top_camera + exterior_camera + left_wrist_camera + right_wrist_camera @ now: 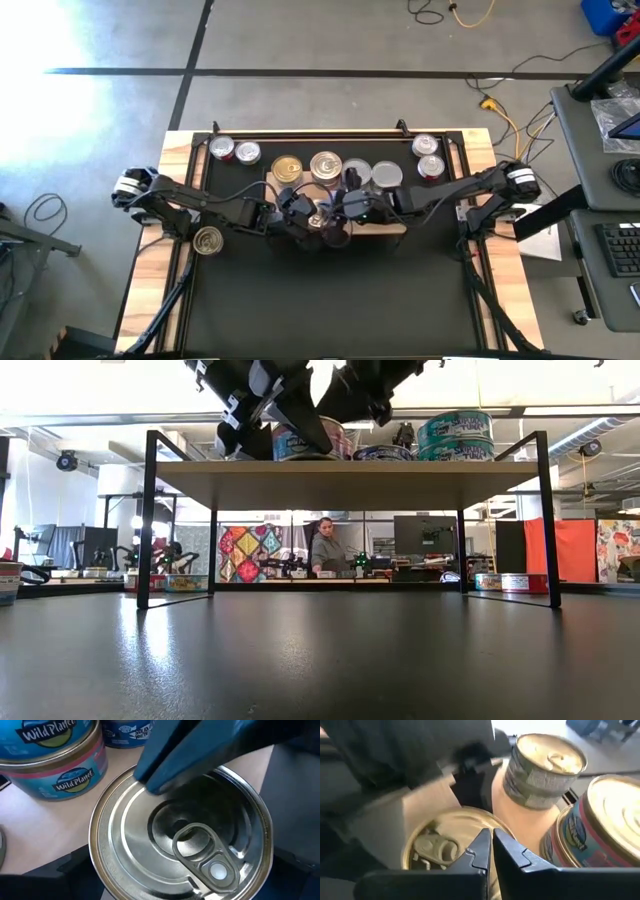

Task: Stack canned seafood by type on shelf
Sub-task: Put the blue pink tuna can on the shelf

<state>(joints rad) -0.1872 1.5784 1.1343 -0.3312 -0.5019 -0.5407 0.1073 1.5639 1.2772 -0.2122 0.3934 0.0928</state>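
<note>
Your left gripper (300, 213) straddles a tin (180, 835), fingers apart; right gripper (491, 851) closed together just above risks knocking it off the shelf (340, 480).

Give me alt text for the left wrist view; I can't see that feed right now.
A silver pull-tab tin fills the view, seen from directly above, with a blurred blue-tinted shape hanging over its far side. Behind it on the pale wood shelf, blue-labelled Wild Planet tins sit stacked, pink band on the lower one.
</note>
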